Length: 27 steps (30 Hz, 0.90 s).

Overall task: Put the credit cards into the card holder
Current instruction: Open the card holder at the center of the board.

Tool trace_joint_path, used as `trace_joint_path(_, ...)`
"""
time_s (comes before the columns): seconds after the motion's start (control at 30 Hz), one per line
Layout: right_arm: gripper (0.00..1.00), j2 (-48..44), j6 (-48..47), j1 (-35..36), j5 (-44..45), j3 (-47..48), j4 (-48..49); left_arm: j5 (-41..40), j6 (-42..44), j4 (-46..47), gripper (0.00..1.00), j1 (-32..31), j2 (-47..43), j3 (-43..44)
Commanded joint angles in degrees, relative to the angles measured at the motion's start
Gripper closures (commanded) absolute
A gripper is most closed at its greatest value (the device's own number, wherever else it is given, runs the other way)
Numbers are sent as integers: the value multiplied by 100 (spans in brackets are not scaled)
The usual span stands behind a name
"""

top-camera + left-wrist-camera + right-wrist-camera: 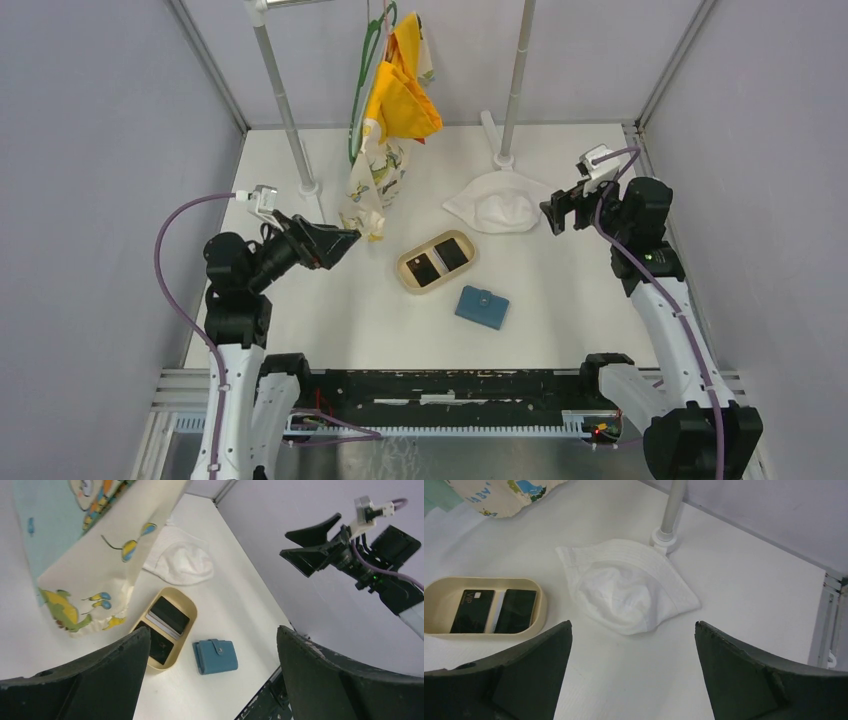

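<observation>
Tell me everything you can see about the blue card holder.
The card holder is a small, flat, squarish blue wallet that looks like grained leather or an imitation of it. A short tab folds over onto its face and ends in a small round snap, so it appears closed. It lies flat and slightly skewed on the white table, near the tan tray but apart from it. Only the table touches it.

Your top external view looks down from above and behind the arm bases [275, 375], covering the whole desk [560, 300]. The left wrist view looks past the left hand [212, 629] across the desk toward the right arm [390, 565]. The right wrist view, past the right hand [633, 622], sits nearer the desk. All three share the tan tray [540, 611] and white hat [624, 590].
</observation>
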Motion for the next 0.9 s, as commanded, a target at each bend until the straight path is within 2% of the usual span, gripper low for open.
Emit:
trace_joint_path(0.0,2,-119,46,-40,-1023,-139,374,358,-28,151,0,-310,-428,-196)
trace_joint_path(0.07,2,-146,-144,-41,-1830,-303,454,189,-22,167,0,-622,-586,-341)
trace_joint_path(0.17,2,-108,-581,-40,-3600,-681,699,-265,-121,391,0,-1317,-737,-569)
trace_joint_path(0.23,2,-24,-954,-41,-4701,-1043,873,-742,-148,546,0,-2031,-696,-700)
trace_joint_path(0.27,2,5,-1015,-40,-4988,-1166,935,-1079,-145,667,0,-2643,-621,-767)
trace_joint_path(0.33,2,104,-1689,-44,-4950,-1178,397,-1822,-63,835,0,-3667,-357,-877)
trace_joint_path(0.4,2,120,-3145,25,-4331,-967,-840,-2795,204,855,1,-4873,186,-874)
trace_joint_path(0.47,2,45,-3336,76,-3807,-1095,-824,-4181,645,856,2,-6114,866,-666)
trace_joint_path(0.53,2,-30,-3624,97,-3591,-1314,-741,-5061,1060,857,5,-7036,1630,-399)
trace_joint_path(0.6,2,-85,-4232,109,-3693,-1484,-900,-5270,1312,1150,10,-7385,2352,-239)
trace_joint_path(0.7,2,-138,-5410,189,-4006,-1650,-1406,-5302,1326,1581,16,-7437,3289,-242)
trace_joint_path(0.77,2,-100,-6075,328,-3982,-1674,-1798,-5558,1190,1798,17,-7454,3713,-305)
trace_joint_path(0.87,2,17,-6445,606,-3596,-1697,-1927,-5954,958,2256,16,-7448,4017,-553)
